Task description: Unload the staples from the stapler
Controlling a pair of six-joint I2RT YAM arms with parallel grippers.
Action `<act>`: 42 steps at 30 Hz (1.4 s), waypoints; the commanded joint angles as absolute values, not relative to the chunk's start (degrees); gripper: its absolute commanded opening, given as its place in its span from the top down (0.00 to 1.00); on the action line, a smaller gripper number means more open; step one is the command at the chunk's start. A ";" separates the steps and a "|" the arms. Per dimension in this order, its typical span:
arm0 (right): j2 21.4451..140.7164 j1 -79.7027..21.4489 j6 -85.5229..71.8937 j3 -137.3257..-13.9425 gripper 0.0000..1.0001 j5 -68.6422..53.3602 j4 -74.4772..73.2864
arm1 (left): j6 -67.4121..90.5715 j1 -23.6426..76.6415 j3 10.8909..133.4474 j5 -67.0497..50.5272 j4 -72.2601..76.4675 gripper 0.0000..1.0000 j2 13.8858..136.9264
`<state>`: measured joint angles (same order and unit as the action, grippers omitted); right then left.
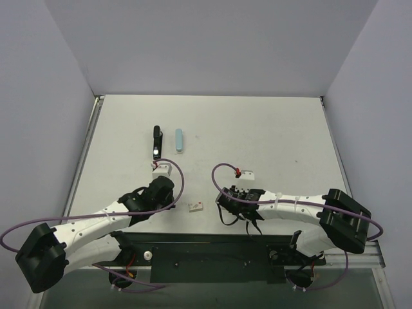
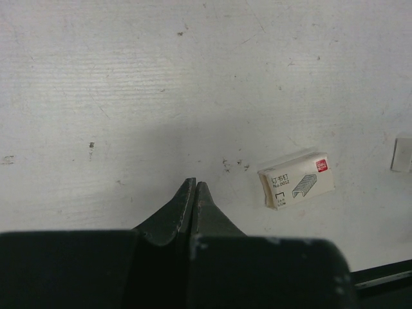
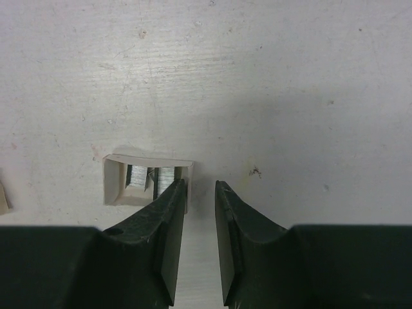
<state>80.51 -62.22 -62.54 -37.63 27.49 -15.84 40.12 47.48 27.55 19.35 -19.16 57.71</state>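
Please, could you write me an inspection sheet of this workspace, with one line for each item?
Surface: white table, scuffed, with small dark specks.
Job's things: black stapler lies at the far side, apart from both grippers; closed staple box on the table; open tray of staples close in front of the right gripper.
Clutter: light-blue oblong object beside the stapler, not touching it.
Grippers: left gripper shut, holding nothing; right gripper open, holding nothing.
Cables: purple cables loop above each wrist.
Surroundings: plain pale walls on three sides; dark ledge along the near edge, metal rails at the sides.
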 commanded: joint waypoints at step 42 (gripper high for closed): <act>86.57 -61.52 -51.07 -42.01 1.00 21.97 -5.10 | 40.43 47.02 25.49 11.43 -8.70 1.00 65.21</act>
